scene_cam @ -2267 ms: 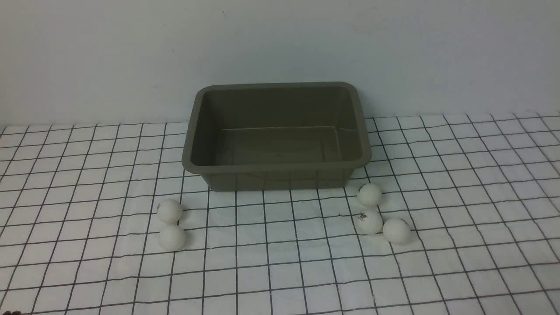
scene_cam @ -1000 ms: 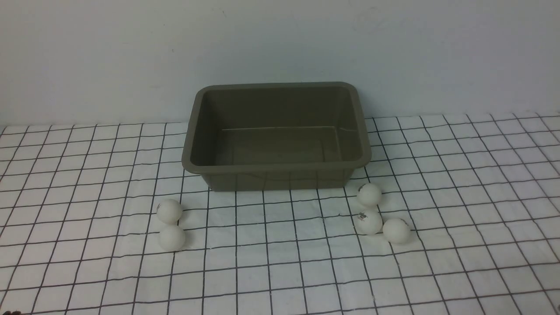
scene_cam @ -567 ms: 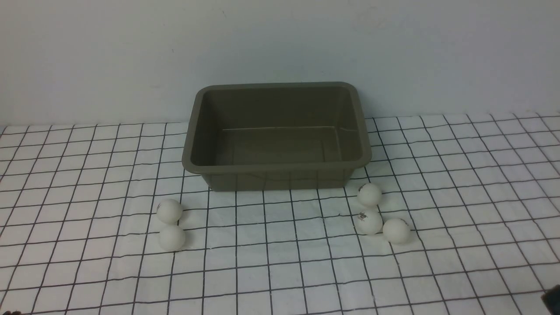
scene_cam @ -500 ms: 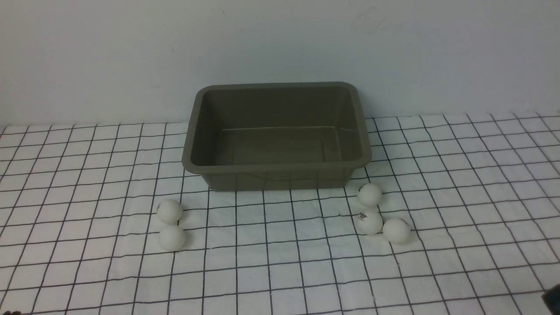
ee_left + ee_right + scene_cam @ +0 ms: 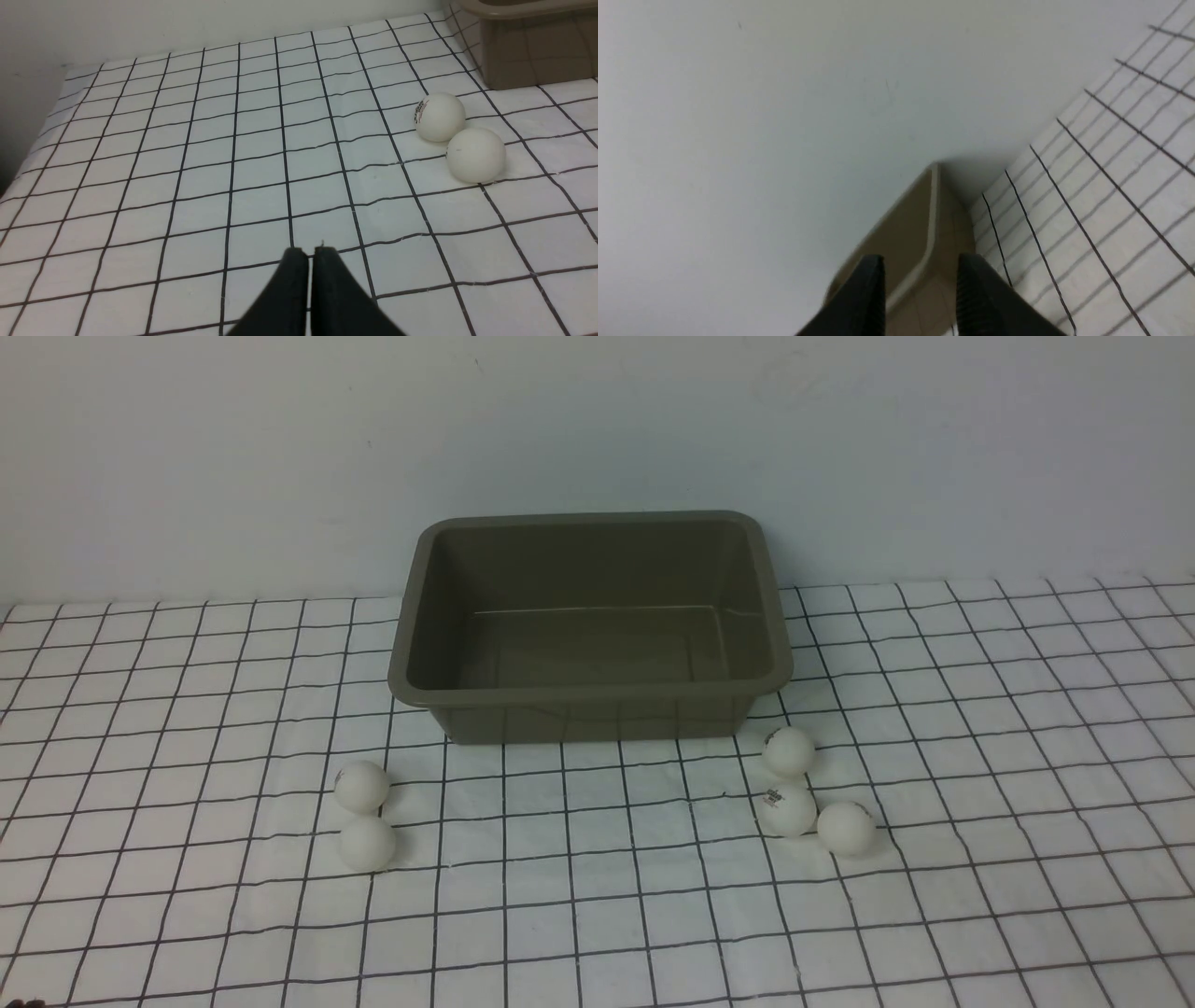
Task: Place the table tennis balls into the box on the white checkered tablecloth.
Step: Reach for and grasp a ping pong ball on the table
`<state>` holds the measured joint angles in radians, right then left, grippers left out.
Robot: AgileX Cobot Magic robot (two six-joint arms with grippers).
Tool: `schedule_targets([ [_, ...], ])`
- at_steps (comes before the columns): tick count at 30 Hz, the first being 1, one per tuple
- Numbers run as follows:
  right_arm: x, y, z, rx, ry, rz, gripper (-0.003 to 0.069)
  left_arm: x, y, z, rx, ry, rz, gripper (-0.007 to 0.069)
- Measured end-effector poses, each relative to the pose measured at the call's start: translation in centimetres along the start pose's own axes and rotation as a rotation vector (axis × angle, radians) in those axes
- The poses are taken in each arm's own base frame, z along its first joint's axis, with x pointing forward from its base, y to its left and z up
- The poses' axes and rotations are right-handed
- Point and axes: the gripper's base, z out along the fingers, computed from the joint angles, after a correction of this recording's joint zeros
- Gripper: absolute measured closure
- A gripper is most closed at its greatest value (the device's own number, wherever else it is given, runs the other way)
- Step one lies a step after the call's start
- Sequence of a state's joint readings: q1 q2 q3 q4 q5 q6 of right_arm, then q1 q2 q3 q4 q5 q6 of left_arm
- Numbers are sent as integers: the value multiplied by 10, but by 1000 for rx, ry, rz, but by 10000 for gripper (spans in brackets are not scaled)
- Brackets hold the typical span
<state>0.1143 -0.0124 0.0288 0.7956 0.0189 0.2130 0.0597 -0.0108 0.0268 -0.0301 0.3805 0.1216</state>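
Only a dark sliver has left the frame's lower right, while five light, roll-prone balls (image 5: pixel 362 787) lie below the box (image 5: pixel 588 693), best pinched across their middles, left gripper (image 5: pixel 310 254) together, right gripper (image 5: pixel 920 263) apart.

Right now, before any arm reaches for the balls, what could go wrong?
1. The three table tennis balls right of the box lie close together; gripping one may knock its neighbours rolling across the tablecloth.
2. The left gripper is shut; it must open before reaching the two left balls, or it will only push them away.
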Motion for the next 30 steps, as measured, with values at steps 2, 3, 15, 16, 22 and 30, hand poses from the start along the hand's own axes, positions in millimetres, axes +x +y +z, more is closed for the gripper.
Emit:
schedule_targets([
  [2, -5, 0, 0, -7, -59, 53, 454, 0, 0, 0, 0, 0, 0, 629],
  [3, -8, 1, 0, -10, -89, 76, 454, 0, 0, 0, 0, 0, 0, 629],
  [15, -22, 3, -3, -34, -236, 67, 454, 0, 0, 0, 0, 0, 0, 629],
  [16, -21, 6, -2, -47, -218, 15, 454, 0, 0, 0, 0, 0, 0, 629],
  [22, -32, 54, -8, -149, -93, -369, 454, 0, 0, 0, 0, 0, 0, 629],
  [30, -57, 106, 4, 15, 266, -850, 480, 0, 0, 0, 0, 0, 0, 629],
])
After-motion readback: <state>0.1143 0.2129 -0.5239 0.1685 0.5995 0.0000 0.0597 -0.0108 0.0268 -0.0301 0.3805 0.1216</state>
